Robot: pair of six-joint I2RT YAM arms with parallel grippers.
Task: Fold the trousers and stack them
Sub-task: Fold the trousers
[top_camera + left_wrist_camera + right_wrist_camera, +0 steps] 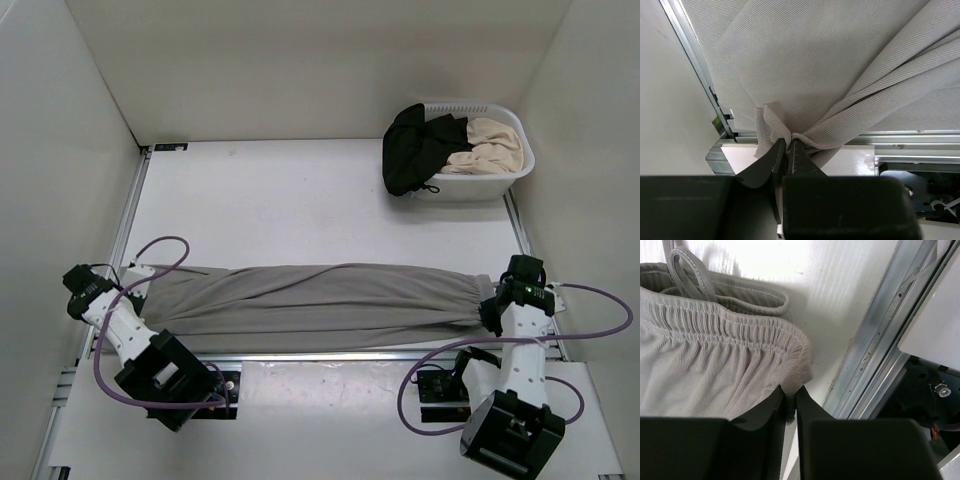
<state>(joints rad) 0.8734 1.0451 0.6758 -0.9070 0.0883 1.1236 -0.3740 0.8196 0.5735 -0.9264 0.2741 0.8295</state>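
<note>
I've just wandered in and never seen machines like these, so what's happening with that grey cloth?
Two robot arms are handling a pair of grey trousers, stretched at full length along the near edge of the table. The left arm's fingers pinch the leg end; the right arm's fingers pinch the elastic waistband. A laundry basket at the far right holds a black garment and a beige garment.

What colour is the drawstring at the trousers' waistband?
Grey drawstring, matching the trousers; clearest in the right wrist view.
</note>
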